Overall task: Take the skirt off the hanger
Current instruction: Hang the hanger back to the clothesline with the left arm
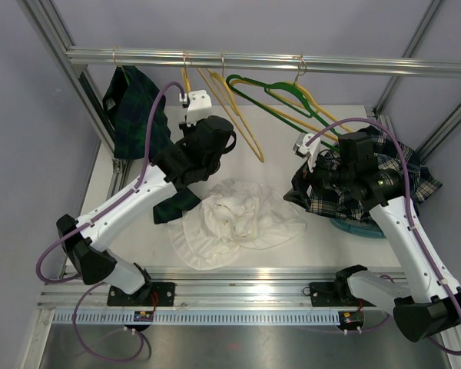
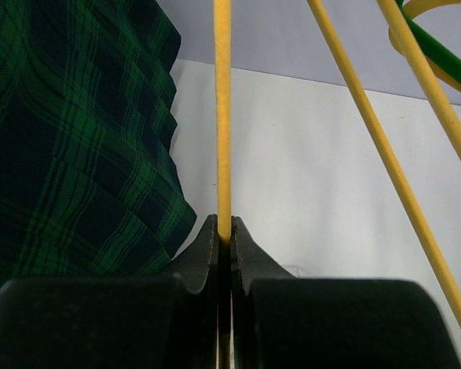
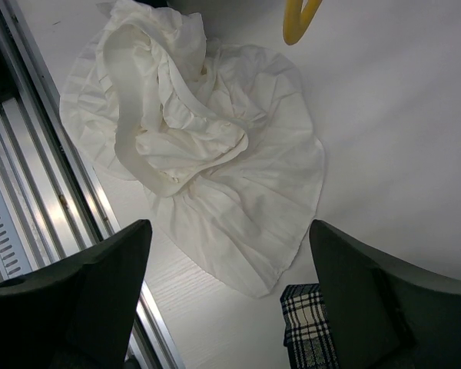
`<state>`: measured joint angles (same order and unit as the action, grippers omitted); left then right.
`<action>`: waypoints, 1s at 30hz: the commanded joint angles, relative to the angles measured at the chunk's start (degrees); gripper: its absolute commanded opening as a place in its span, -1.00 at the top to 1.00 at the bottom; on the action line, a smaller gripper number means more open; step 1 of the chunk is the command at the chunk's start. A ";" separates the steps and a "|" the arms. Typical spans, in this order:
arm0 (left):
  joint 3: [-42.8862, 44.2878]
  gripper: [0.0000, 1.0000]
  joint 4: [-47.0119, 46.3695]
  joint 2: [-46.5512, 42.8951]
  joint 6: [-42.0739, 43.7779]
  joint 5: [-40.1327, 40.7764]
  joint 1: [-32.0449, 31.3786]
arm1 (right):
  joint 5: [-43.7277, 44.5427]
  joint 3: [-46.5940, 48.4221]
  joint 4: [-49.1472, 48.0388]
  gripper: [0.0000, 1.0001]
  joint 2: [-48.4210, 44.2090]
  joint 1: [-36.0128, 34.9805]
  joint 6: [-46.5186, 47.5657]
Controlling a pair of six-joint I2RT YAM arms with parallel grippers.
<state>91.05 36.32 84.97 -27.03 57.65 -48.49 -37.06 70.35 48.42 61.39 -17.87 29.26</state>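
At far left we see a green plaid skirt (image 1: 134, 115) hanging from the rail (image 1: 269, 61), still on its hanger. Just right of it hang yellow hangers (image 1: 242, 115), then green hangers (image 1: 280, 100). At far right a blue bin (image 1: 359, 227) sits on the table (image 1: 292, 146), mostly hidden; a black-and-white plaid garment (image 1: 392, 184) is heaped over it and spills past its rim.

The left arm rises from its base at the near edge and reaches up and back toward the rail, dark plaid cloth (image 1: 173, 204) draped below its forearm. The left gripper (image 2: 224, 234) is pressed together, pinching a yellow hanger bar (image 2: 223, 115) between its fingertips. In the left wrist view we find the green skirt just left of that bar, hanging beside the jaws and apart from them.

Between the arms a white skirt (image 1: 234, 219) lies crumpled on the table, off any hanger.

The right arm bends up from its base, wrist hovering over the plaid heap. The right gripper (image 3: 227, 292) is spread wide, holding nothing, looking down on the white skirt's (image 3: 207, 161) near hem.
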 commanded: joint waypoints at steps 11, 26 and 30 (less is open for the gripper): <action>2.56 0.64 -3.00 2.22 -2.42 -7.81 1.82 | -2.58 -0.21 2.20 -0.82 -2.15 0.38 3.08; 2.91 -0.98 -1.17 -6.65 -3.12 -21.25 2.08 | -19.36 -3.72 20.39 -0.84 0.04 0.20 41.20; 2.38 -0.98 4.71 -10.60 -3.04 -22.75 2.08 | -17.36 -3.73 20.58 -0.84 5.83 -1.64 45.89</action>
<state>91.59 38.15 78.22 -29.91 38.13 -46.61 -52.71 66.89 67.22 63.83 -18.28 66.02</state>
